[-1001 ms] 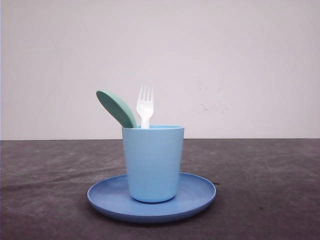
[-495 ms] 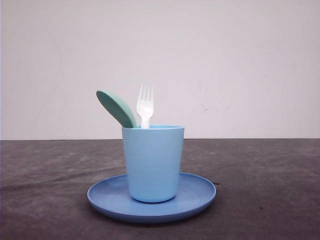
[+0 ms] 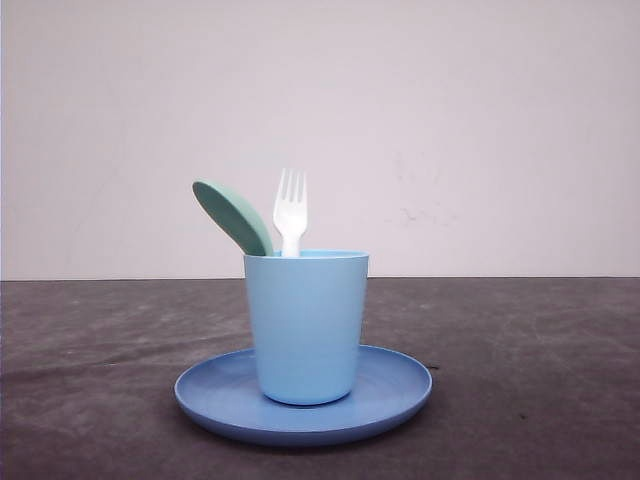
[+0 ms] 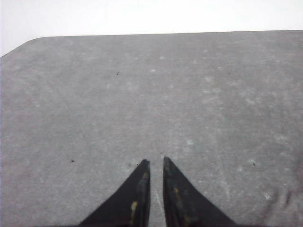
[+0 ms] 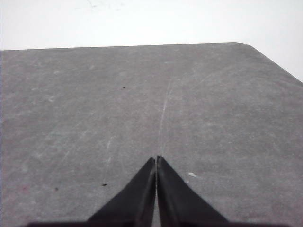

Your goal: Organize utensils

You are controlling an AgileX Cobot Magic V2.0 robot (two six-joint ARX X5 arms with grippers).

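Front view: nothing has changed from the pictures of a second and half a second ago. Low in the centre of the frame, a light blue cup (image 3: pixel 306 325) stands upright on a round blue plate (image 3: pixel 400 385), which lies on the dark grey table (image 3: pixel 540 340). The two utensils stand in the cup, handles down. The white fork (image 3: pixel 290 212) rises straight up just left of the cup's middle, tines at the top. The mint-green spoon (image 3: pixel 232 216) leans away to the upper left, its oval bowl clear of the rim. Spoon and fork sit close together at the rim. Behind is a plain pale wall (image 3: pixel 480 130).

Left wrist view: the left gripper (image 4: pixel 155 163) shows at the bottom centre of the frame, its dark fingers (image 4: pixel 137 194) nearly together with a thin slit between the tips, holding nothing, over bare grey tabletop.

Right wrist view: the right gripper (image 5: pixel 155 161) is at the bottom centre, its dark fingers (image 5: pixel 177 198) pressed together with nothing between them, above bare table.
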